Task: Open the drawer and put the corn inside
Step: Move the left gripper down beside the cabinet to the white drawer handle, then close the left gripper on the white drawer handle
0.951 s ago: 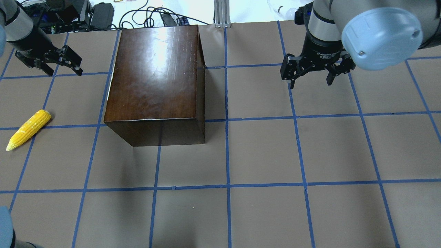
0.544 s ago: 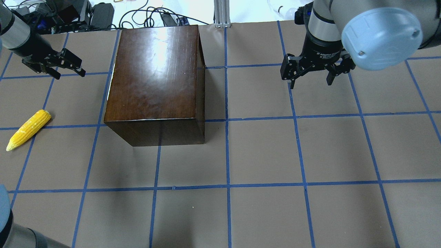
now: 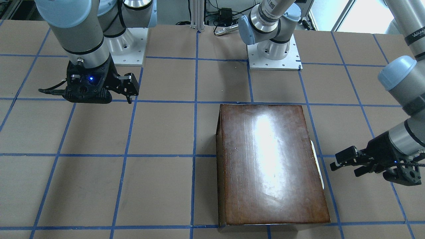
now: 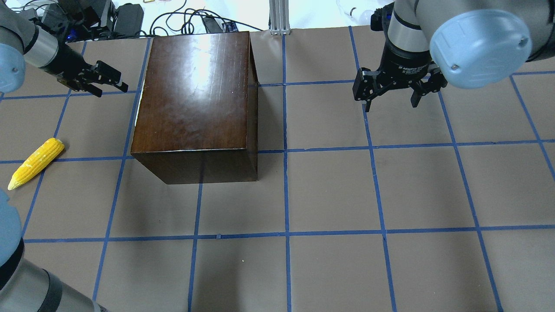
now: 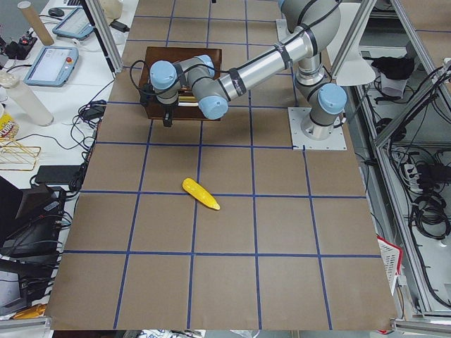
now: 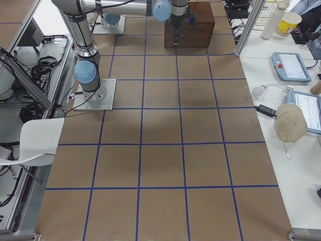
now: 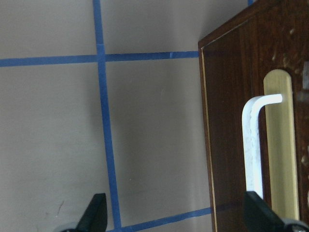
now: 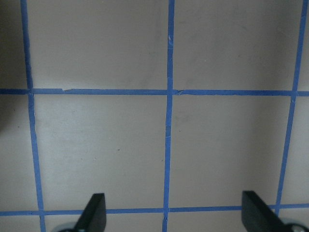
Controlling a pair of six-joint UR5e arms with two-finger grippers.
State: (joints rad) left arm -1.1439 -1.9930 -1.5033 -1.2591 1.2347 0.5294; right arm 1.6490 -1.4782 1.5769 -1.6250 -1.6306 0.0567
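The dark-brown wooden box [image 4: 195, 95] stands left of centre, its drawer shut. In the left wrist view the drawer front [image 7: 229, 125] shows with a whitish handle [image 7: 253, 145] on a brass plate. My left gripper [image 4: 112, 86] is open and hovers just left of the box, facing that front, a gap away. One fingertip [image 7: 256, 212] lines up below the handle. The yellow corn [image 4: 36, 162] lies on the table at the far left, also in the left exterior view as the corn [image 5: 201, 194]. My right gripper [image 4: 391, 103] hangs open and empty over bare table to the right of the box.
The brown table [image 4: 329, 195] is marked with a grid of blue tape. Cables and power bricks [image 4: 125, 17] lie beyond the far edge, and an aluminium post [image 4: 277, 15] stands behind the box. The arm bases [image 3: 274, 53] sit on the robot's side.
My left gripper has moved right toward the box's left face and turned its fingers toward the drawer front. The right arm, corn and box have not moved.
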